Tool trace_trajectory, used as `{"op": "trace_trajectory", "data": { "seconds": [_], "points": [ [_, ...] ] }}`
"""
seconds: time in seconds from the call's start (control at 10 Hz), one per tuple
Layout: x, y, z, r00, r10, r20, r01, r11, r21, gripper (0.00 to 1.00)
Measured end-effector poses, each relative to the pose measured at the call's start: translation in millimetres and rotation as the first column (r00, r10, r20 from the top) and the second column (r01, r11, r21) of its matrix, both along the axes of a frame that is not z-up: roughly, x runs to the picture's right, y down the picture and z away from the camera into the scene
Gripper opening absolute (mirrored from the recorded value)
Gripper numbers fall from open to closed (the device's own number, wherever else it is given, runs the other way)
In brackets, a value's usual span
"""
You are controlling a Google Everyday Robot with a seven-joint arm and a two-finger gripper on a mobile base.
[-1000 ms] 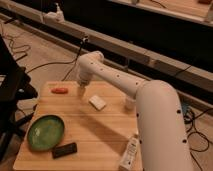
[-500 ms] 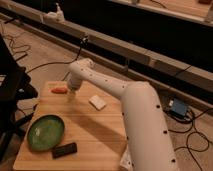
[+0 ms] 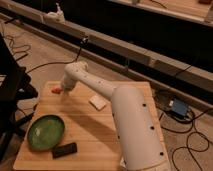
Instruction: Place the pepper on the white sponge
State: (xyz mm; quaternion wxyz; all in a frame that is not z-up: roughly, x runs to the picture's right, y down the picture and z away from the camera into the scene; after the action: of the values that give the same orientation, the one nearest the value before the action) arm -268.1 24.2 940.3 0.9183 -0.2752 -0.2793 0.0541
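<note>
Warm, yellowish light falls from above onto the wooden table [image 3: 85,120], the brightest area in view, while the floor [image 3: 45,55] and the dark wall [image 3: 150,30] behind it stay dim. The white arm [image 3: 130,115] is lit along its top with a mild sheen and no harsh glare. The gripper [image 3: 62,89], at the table's far left edge beside the pepper [image 3: 55,91], sits in the arm's shade. A faint highlight shows on the green plate [image 3: 46,132].
</note>
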Motion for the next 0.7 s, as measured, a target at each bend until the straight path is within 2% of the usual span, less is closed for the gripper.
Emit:
{"op": "trace_trajectory", "data": {
  "seconds": [0.2, 0.4, 0.7],
  "points": [
    [1, 1, 0.2, 1.000, -0.006, -0.004, 0.006, 1.0000, 0.000, 0.80],
    [22, -14, 11.7, 0.997, 0.063, -0.052, -0.063, 0.9980, 0.008, 0.80],
    [39, -37, 36.0, 0.984, 0.151, -0.090, -0.147, 0.9883, 0.041, 0.80]
  ]
}}
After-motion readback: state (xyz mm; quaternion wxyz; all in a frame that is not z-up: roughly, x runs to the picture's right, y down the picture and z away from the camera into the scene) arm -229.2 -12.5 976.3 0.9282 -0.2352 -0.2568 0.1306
